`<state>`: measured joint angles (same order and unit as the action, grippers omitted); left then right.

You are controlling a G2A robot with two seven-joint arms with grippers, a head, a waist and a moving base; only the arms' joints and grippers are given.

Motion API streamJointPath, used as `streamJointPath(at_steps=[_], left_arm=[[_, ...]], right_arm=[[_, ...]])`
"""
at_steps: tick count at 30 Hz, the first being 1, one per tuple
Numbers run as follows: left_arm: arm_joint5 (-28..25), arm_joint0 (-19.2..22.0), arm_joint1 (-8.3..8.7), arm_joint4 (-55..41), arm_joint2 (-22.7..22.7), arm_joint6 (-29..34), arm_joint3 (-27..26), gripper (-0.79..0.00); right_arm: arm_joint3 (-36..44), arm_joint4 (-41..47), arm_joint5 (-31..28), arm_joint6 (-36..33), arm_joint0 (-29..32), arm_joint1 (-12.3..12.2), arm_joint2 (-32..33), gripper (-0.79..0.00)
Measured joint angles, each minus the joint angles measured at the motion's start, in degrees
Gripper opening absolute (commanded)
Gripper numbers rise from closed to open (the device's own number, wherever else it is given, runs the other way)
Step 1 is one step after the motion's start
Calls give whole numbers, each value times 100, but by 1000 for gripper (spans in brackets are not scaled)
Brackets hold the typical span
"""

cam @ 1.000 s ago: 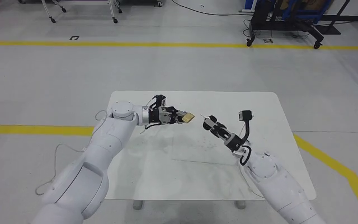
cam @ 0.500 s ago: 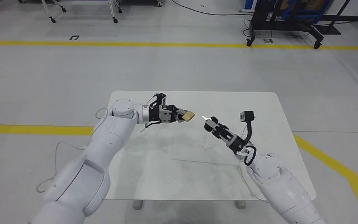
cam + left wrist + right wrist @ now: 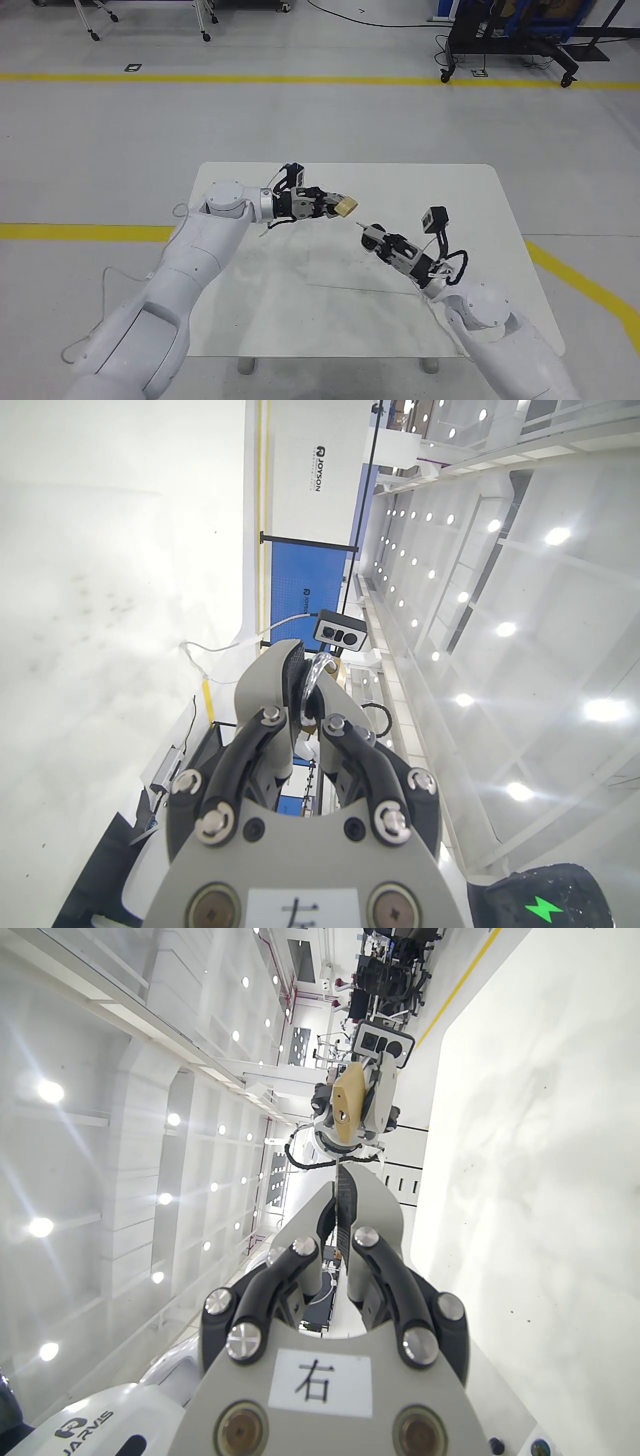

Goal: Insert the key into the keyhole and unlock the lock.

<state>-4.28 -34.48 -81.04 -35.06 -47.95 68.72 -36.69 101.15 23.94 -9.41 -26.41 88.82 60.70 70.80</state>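
The left end effector (image 3: 327, 204) is clenched on the silver shackle (image 3: 314, 680) of the small brass padlock (image 3: 345, 206). It holds the padlock in the air above the white worktop (image 3: 300, 300), over the middle and nearer the far edge. The keyhole (image 3: 343, 1117) is turned toward the right arm, probably so the key can go straight in. The right end effector (image 3: 376, 237) is grasping the thin silver key (image 3: 364, 229), blade aimed at the padlock, near it but not yet inserted. Lining up blade and keyhole seems the step in hand.
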Motion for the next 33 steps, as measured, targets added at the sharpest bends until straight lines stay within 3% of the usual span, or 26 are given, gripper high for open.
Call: streamJointPath(at_steps=[14,33], left_arm=[[498,-592,339,626,-450,-457,-1230,-785],[748,-887,467,879,-647,-564,-1784,-785]], right_arm=[[245,-945,416,1043,-98,121,-341,-785],[168,-976,453,1208,-118,220,-322,-785]])
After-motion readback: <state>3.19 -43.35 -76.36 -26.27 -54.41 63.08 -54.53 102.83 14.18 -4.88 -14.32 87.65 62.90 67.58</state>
